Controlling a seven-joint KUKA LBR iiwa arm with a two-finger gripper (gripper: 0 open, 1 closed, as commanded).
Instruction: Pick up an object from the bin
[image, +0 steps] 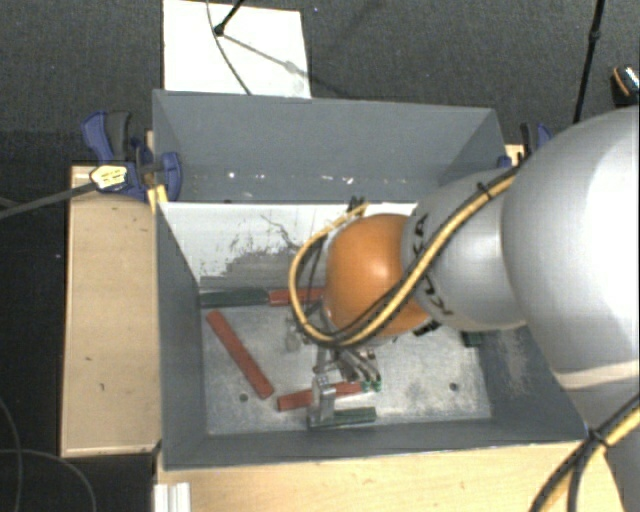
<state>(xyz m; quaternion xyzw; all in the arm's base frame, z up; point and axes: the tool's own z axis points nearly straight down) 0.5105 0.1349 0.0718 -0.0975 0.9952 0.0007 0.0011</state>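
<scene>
My gripper (328, 392) reaches down near the bin's front wall, below the orange cover. It is right over a short red-brown bar (296, 401) and a dark green bar (346, 416) that lie flat on the floor there. Whether it touches either bar I cannot tell. A longer red-brown bar (238, 353) lies diagonally to the left, apart from the gripper.
At the back left of the floor a dark green bar (232, 297) lies end to end with a red-brown bar (288, 296). A small dark piece (471, 340) sits at the right, by the arm. The arm covers much of the bin's right half.
</scene>
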